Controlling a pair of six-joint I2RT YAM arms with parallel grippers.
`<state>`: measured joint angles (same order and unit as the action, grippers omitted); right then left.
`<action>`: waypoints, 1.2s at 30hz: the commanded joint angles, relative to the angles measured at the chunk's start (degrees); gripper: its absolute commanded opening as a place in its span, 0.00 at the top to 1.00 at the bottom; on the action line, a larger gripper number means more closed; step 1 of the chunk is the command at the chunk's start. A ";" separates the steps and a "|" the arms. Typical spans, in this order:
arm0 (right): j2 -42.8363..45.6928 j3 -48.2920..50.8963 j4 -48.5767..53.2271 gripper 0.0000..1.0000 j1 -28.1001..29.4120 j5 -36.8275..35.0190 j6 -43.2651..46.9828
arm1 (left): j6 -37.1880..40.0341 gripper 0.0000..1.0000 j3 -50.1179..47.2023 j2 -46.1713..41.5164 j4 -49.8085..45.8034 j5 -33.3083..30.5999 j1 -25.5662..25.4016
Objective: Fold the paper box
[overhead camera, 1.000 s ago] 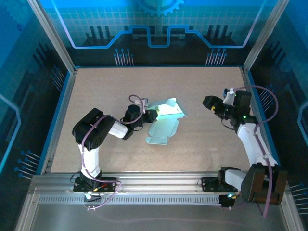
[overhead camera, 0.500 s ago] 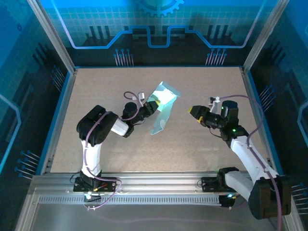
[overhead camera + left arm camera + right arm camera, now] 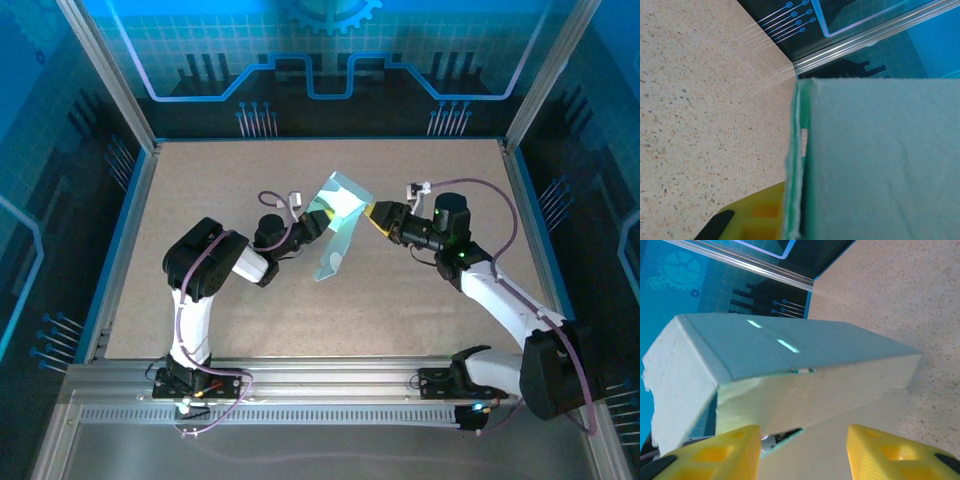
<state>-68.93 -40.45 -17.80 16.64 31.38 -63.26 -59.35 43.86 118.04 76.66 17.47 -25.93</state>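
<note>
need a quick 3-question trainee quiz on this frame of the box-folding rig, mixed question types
1. True or false: the pale mint-blue thin card paper box lies spread out as a flat sheet on the speckled beige table.
2. Which gripper is shut on the box? A) left gripper B) right gripper C) both
3. Fill in: in the right wrist view, the right gripper's fingers are coloured ____.
Key: 1 false: it is partly folded, with walls. 2 A: the right gripper is open beside the box. 3 yellow.
</note>
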 commanded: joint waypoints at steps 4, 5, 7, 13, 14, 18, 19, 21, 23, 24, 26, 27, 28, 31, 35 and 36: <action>-3.46 -4.16 -0.43 0.62 1.76 -1.65 0.16 | 2.81 1.00 1.29 0.55 3.58 1.24 -0.47; -3.91 -4.57 0.09 0.63 1.93 -1.75 0.37 | 3.22 1.00 1.19 0.36 3.58 1.18 -0.54; -4.55 -5.34 1.67 0.65 2.40 -2.38 1.02 | 3.61 1.00 0.97 0.16 3.58 0.90 -0.58; -4.96 -6.45 6.40 0.62 3.29 -4.45 3.01 | 3.90 1.00 0.40 -0.26 3.61 -0.37 -0.53; -4.63 -6.03 5.47 0.60 3.29 -4.60 2.77 | 3.45 1.00 0.28 -0.18 3.58 -0.72 -0.48; -1.40 -3.40 3.49 0.53 3.15 -6.94 3.05 | 1.74 1.00 0.08 -0.18 3.57 -2.29 -0.44; -0.51 -2.77 3.61 0.52 3.05 -7.82 3.32 | 1.30 1.00 -0.05 -0.18 3.53 -2.56 -0.52; 1.08 -0.70 2.67 0.51 2.64 -9.85 2.21 | 0.09 1.00 0.09 -0.18 3.58 -2.80 -0.44; 2.48 1.97 -0.69 0.50 1.85 -10.90 0.14 | -1.15 1.00 0.27 -0.26 3.58 -2.73 -0.48; 3.18 3.08 -1.41 0.49 1.37 -11.43 -0.70 | -1.80 1.00 0.35 -0.40 3.58 -2.78 -0.49; 4.22 4.93 -2.73 0.48 0.44 -12.39 -2.21 | -2.34 1.00 0.44 -0.74 3.58 -2.76 -0.46; 4.42 5.63 -3.77 0.48 0.05 -12.41 -2.99 | -2.61 1.00 0.38 -0.96 3.55 -2.84 -0.51; 4.20 6.09 -5.01 0.48 -0.23 -11.82 -3.86 | -2.83 1.00 0.43 -1.07 3.58 -2.84 -0.51; 2.24 5.35 -7.50 0.47 -0.41 -8.90 -5.14 | -3.16 1.00 0.94 -0.84 3.58 -2.54 -0.51; 0.15 4.27 -11.78 0.47 0.26 -6.64 -7.33 | -2.85 1.00 1.14 -0.62 3.58 -2.62 -0.56; -0.06 3.85 -12.26 0.48 0.54 -6.40 -7.50 | -2.87 1.00 1.15 -0.53 3.58 -2.62 -0.54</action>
<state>-68.29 -34.85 -24.12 16.78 23.29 -68.66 -61.60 43.86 118.04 77.47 15.27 -26.15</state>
